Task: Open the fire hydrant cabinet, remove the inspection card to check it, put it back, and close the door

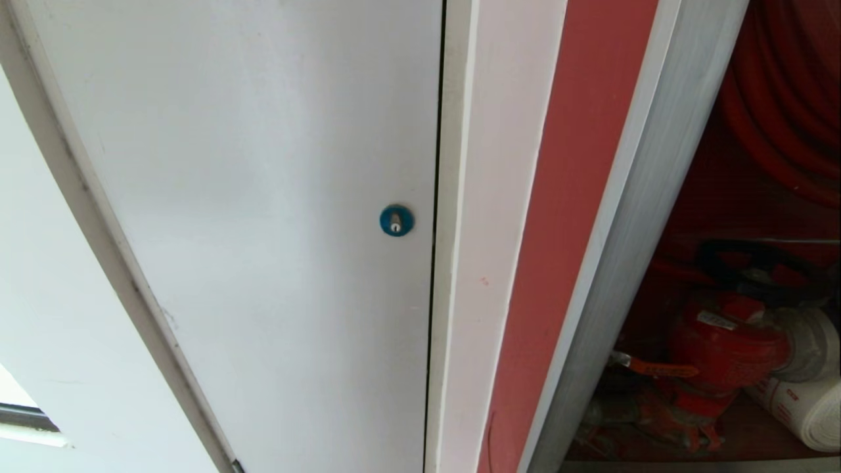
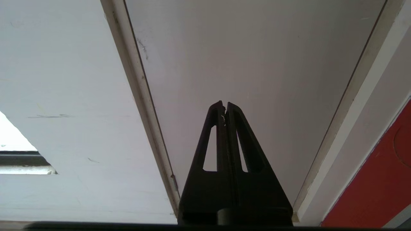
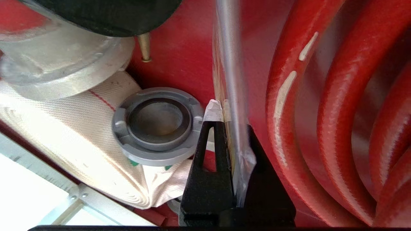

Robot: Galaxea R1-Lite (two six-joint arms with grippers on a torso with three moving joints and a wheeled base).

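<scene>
Inside the fire hydrant cabinet [image 1: 736,315], my right pincer [image 3: 229,125] is pressed together on the inspection card [image 3: 231,80], seen edge-on in the right wrist view as a thin glossy sheet in what looks like a clear sleeve, running from between the fingers toward 12 o'clock. The card stands between the coiled red hose reel [image 3: 337,112] at 3 o'clock of the pincer and the grey coupling ring [image 3: 157,125] at 9 o'clock, which rests on the white rolled hose [image 3: 64,128]. A silver valve fitting [image 3: 57,61] sits at 10 o'clock.

In the head view neither arm shows; the open cabinet occupies the 3 to 5 o'clock side, with the red valve [image 1: 723,341] low in it, and the white panel [image 1: 250,217] with its blue lock [image 1: 396,220] fills the centre. That panel is a door.

My left pincer [image 2: 224,107] hangs parked before that white panel, fingers pressed together and holding nothing.

I judge the card light, thin and floppy, its plastic skin likely slippery: a pinch near one edge, as here, should carry it, but it may bend or slide if dragged against hose or frame. Whether it is on its way out or back in, I cannot tell.
</scene>
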